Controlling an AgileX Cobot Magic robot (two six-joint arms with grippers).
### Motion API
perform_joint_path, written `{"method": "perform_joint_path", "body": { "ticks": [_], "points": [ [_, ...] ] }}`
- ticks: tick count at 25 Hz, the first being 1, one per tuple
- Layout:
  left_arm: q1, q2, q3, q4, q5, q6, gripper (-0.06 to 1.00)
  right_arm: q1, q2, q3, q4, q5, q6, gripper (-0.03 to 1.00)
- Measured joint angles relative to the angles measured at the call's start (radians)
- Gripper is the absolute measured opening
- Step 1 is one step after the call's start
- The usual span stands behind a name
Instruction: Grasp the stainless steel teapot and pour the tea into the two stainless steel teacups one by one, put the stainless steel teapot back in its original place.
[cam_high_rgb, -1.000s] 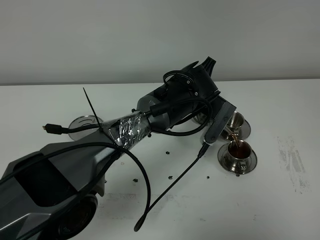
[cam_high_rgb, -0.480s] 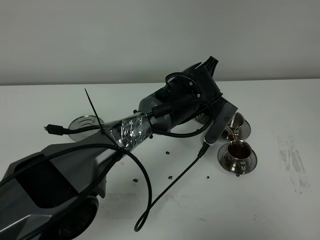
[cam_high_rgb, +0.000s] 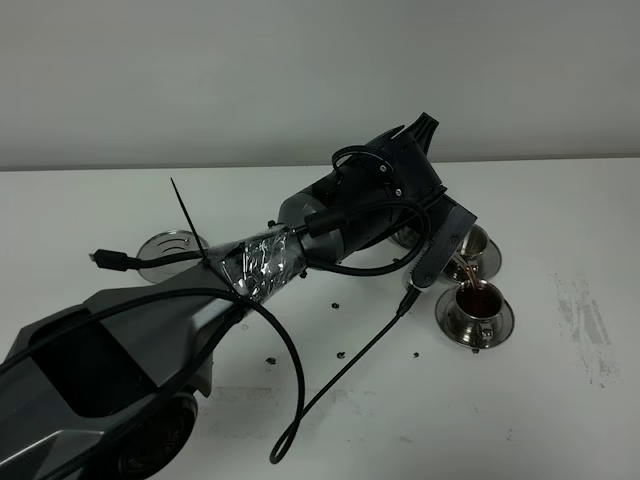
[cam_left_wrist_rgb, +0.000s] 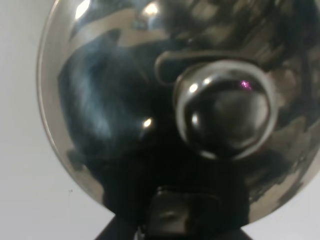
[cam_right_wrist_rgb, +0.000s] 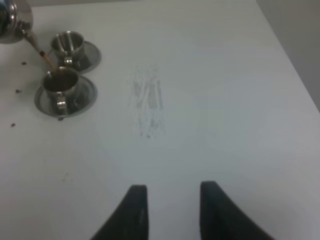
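My left gripper (cam_high_rgb: 438, 243) is shut on the stainless steel teapot, which the wrist mostly hides in the exterior high view. The left wrist view is filled by its shiny lid and knob (cam_left_wrist_rgb: 225, 111). The teapot (cam_right_wrist_rgb: 11, 20) is tilted, and from its thin spout (cam_high_rgb: 460, 266) a stream of dark tea falls into the nearer teacup (cam_high_rgb: 478, 302), which holds brown tea (cam_right_wrist_rgb: 61, 76). The second teacup (cam_high_rgb: 477, 242) stands on its saucer just behind. The round saucer, the teapot's original place (cam_high_rgb: 168, 249), lies bare at the left. My right gripper (cam_right_wrist_rgb: 172, 210) hovers open over bare table.
Small dark specks (cam_high_rgb: 335, 303) dot the white table (cam_high_rgb: 560, 200) by the cups. A scuffed grey patch (cam_high_rgb: 585, 325) marks the table at the right. A loose black cable (cam_high_rgb: 330, 375) hangs from the left arm over the table's middle.
The left wrist has barely moved, keeping the teapot tilted. Tea keeps streaming into the nearer cup. The right gripper has not moved.
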Motion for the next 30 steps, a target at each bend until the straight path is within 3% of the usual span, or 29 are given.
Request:
{"method": "perform_joint_path", "body": {
  "ticks": [17, 23, 30],
  "points": [
    [0.027, 0.000, 0.000, -0.098, 0.067, -0.010, 0.20, 0.000, 0.000, 0.000, 0.000, 0.000, 0.000, 0.24],
    [0.060, 0.000, 0.000, -0.187, 0.075, -0.050, 0.20, 0.000, 0.000, 0.000, 0.000, 0.000, 0.000, 0.24],
    [0.084, -0.016, 0.001, -0.351, 0.084, -0.093, 0.20, 0.000, 0.000, 0.000, 0.000, 0.000, 0.000, 0.24]
  ]
}}
